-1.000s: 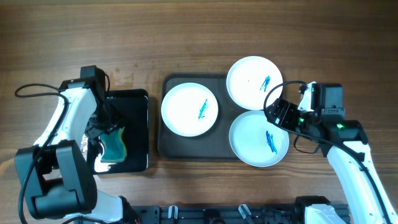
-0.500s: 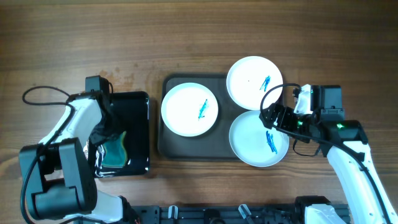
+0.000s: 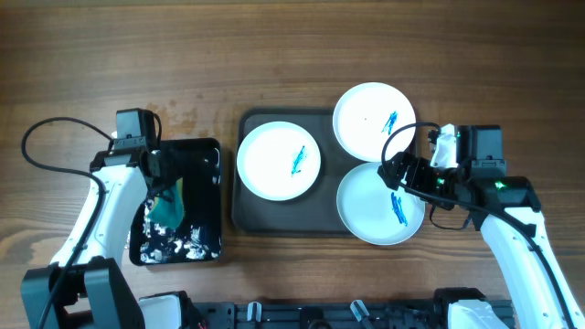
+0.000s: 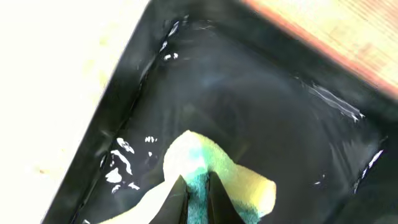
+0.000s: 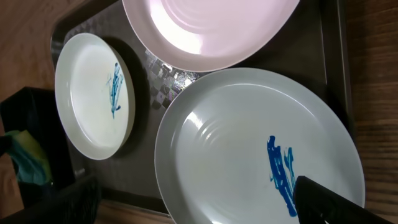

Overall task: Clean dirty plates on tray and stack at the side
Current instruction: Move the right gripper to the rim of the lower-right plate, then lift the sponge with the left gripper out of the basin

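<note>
We look straight down on the whole table (image 3: 292,55). Our left wrist camera sits close over the black tray (image 4: 261,106) at 9 o'clock, the right over the plates (image 5: 249,155) at 3 o'clock; overhead shares both.

Three white plates (image 3: 265,178) (image 3: 361,105) (image 3: 366,224), each marked with a blue ink scribble. Dark grey-brown tray (image 3: 245,215) with a textured, checkered sheen. Glossy black tray (image 3: 206,183) flecked with white glints. Teal and yellow sponge (image 3: 166,212). Brown wood-grain counter (image 3: 292,55).
</note>
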